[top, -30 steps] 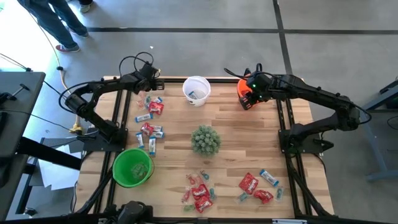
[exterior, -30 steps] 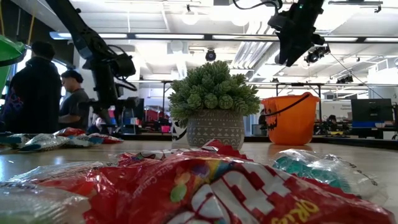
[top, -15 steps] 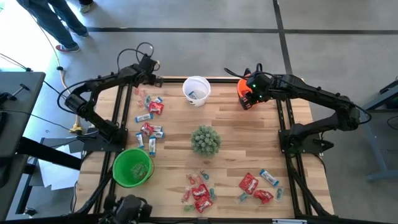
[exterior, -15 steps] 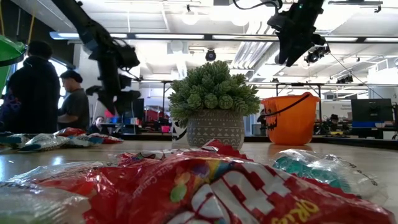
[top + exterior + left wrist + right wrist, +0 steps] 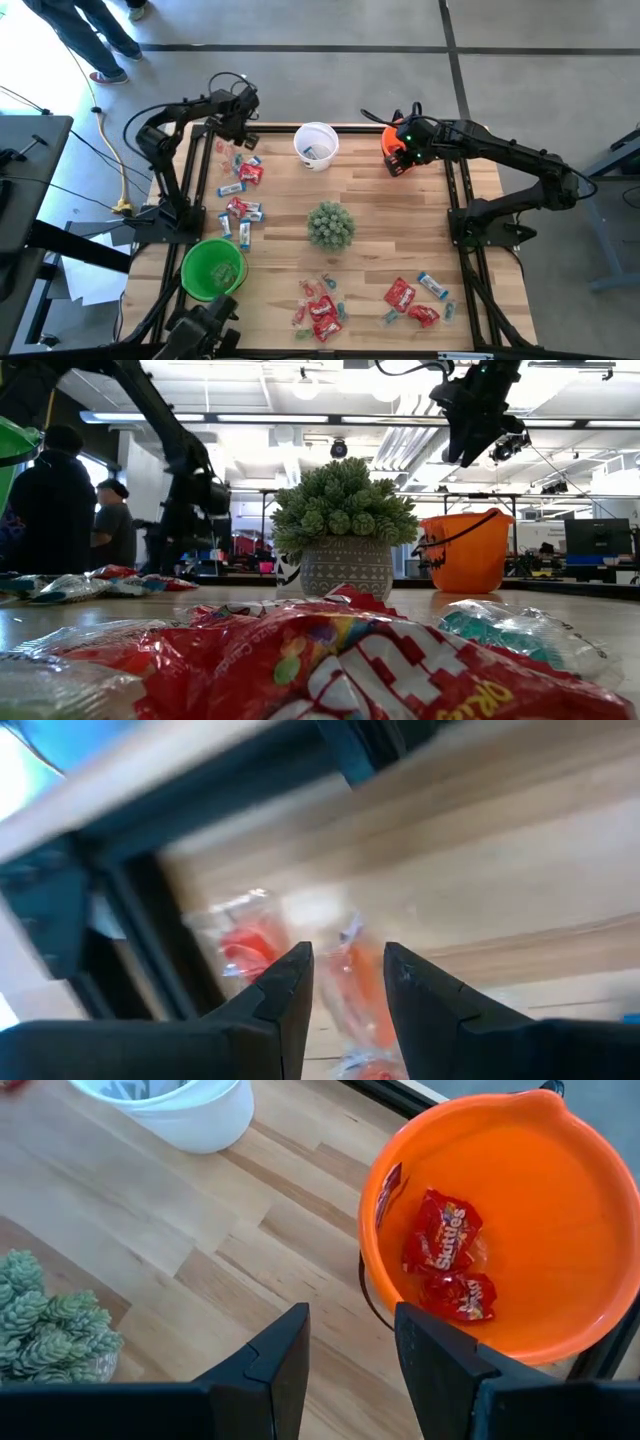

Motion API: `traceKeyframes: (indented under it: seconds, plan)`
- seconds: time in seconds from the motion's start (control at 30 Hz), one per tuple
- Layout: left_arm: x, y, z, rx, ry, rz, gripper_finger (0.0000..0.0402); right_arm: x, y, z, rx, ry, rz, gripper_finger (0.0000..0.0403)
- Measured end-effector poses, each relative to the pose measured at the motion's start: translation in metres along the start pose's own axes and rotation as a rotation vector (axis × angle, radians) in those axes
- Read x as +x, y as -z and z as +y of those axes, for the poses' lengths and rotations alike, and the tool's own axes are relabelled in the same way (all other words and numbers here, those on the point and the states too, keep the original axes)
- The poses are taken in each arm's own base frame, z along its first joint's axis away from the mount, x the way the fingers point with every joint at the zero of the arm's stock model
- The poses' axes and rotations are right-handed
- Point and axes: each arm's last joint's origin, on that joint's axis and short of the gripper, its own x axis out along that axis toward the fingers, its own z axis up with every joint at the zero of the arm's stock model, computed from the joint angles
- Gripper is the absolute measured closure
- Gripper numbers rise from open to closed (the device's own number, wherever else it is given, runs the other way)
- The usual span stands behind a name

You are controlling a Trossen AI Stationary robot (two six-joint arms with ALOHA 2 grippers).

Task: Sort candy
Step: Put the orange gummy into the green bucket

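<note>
Candy lies in heaps on the wooden table: far left (image 5: 244, 168), left middle (image 5: 240, 212), near centre (image 5: 320, 306) and near right (image 5: 414, 298). My left gripper (image 5: 238, 128) (image 5: 347, 955) hangs open, pointing steeply down over the far-left heap. Clear-wrapped orange pieces (image 5: 358, 982) lie below its finger gap, with a red one (image 5: 245, 942) beside it. My right gripper (image 5: 398, 152) (image 5: 350, 1320) stands open, high over the orange bucket (image 5: 560, 1230), which holds red packets (image 5: 440, 1240). In the low view it hangs above that bucket (image 5: 465, 550).
A white bucket (image 5: 316, 143) stands at the far middle and a green bucket (image 5: 213, 268) at the near left. A spiky green plant (image 5: 330, 225) in a pot stands mid-table. Black frame rails run along the table's left and right edges. People stand beyond the left side.
My left gripper has tipped over to point steeply down and rolled about its own line. It has shifted a little above the far-left candy heap, and its arm's elbow has swung in toward the table. The gap between its fingers looks unchanged.
</note>
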Motion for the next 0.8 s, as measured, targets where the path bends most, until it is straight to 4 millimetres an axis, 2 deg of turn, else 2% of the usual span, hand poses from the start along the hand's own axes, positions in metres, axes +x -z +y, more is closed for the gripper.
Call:
traceKeyframes:
  seconds: [0.1,0.3,0.63,0.8]
  plan:
    - [0.011,-0.001,-0.004,0.030,-0.008,0.046,0.0289,0.000,0.000,0.000,0.006,-0.013,0.010,0.0258]
    - [0.013,-0.004,-0.004,0.022,-0.011,0.040,0.0289,0.000,0.001,0.000,0.021,-0.018,0.016,0.0258]
    - [0.019,-0.004,0.015,-0.024,-0.010,0.075,0.0290,0.000,0.001,0.000,0.031,-0.017,0.017,0.0258]
    - [0.020,-0.003,0.019,-0.014,-0.011,0.082,0.0321,0.000,0.001,0.000,0.052,-0.017,0.017,0.0258]
